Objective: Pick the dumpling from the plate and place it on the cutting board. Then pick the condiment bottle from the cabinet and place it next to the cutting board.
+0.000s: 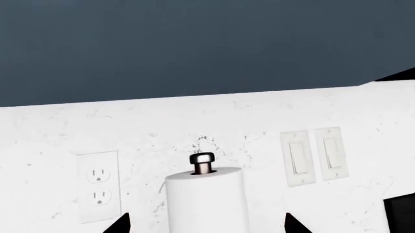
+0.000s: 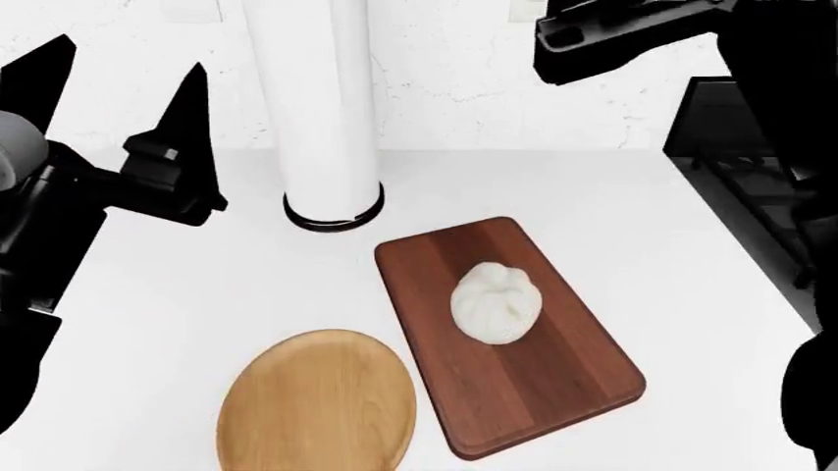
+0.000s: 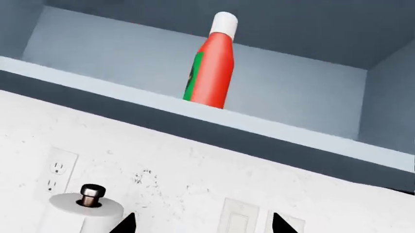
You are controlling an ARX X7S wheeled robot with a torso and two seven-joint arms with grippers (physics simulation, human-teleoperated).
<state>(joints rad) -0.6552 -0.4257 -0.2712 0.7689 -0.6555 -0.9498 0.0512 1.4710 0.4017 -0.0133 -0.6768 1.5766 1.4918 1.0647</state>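
The white pleated dumpling lies on the dark reddish cutting board in the head view. The round tan plate beside the board holds nothing. In the right wrist view, the red condiment bottle with a white cap stands upright on the open cabinet's shelf. My right gripper is open below it, well apart from it and facing the wall. My left gripper is open too, raised at the left over the counter. It faces the wall, and only its two dark fingertips show.
A tall white paper towel roll with a black base ring stands behind the board. The wall carries an outlet and two switches. My right arm is high at the back right. A dark appliance borders the counter's right side.
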